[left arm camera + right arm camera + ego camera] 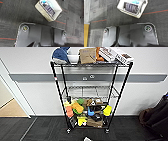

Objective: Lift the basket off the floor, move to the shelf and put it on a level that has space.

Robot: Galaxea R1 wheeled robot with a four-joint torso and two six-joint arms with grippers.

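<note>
Whether either gripper is spread or closed I cannot tell; both wrist cameras look down past the robot's own dark plates. Below them the basket (49, 10) sits on the floor (18, 12), untouched, cream weave outside, pale lining inside, with a dark striped packet (130, 7) lying in it. Thin red lines cross the carpet. Ahead, the shelf (56, 84) stands against the white wall, its top and bottom tiers crowded, the middle level (86, 92) bare wire

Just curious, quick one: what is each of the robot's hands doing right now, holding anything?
Left gripper: cannot be told; the basket sits apart on the floor.
Right gripper: cannot be told either.
</note>
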